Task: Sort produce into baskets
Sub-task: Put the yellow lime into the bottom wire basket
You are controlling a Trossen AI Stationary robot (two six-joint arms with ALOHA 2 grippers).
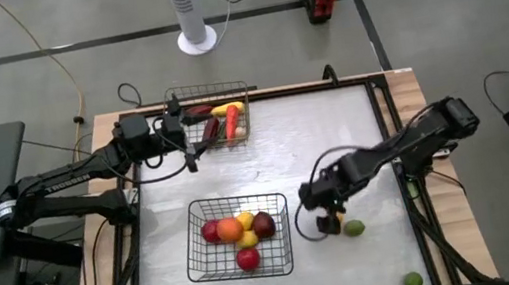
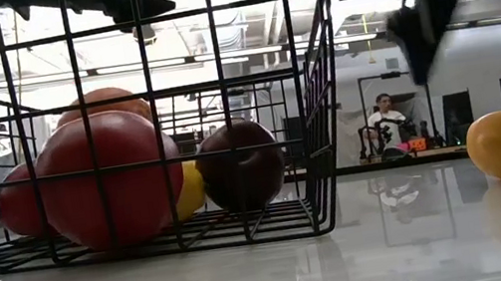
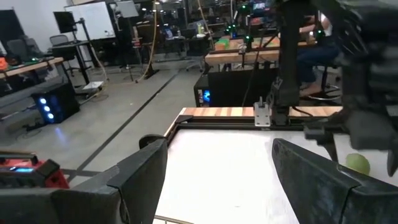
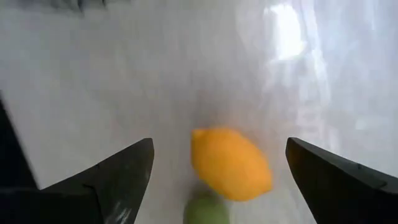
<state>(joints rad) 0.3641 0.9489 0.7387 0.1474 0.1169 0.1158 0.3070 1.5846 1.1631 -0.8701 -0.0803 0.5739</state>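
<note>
A yellow lemon lay on the table just beside a green lime, right of the near basket of round fruit. The right gripper hovered over it, jaws spread, gripping nothing. The left gripper waited with jaws released by the far basket.

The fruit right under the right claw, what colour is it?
Yellow-orange, like a lemon. The right wrist view shows it best, lying on the table between the open right claw fingers.
</note>
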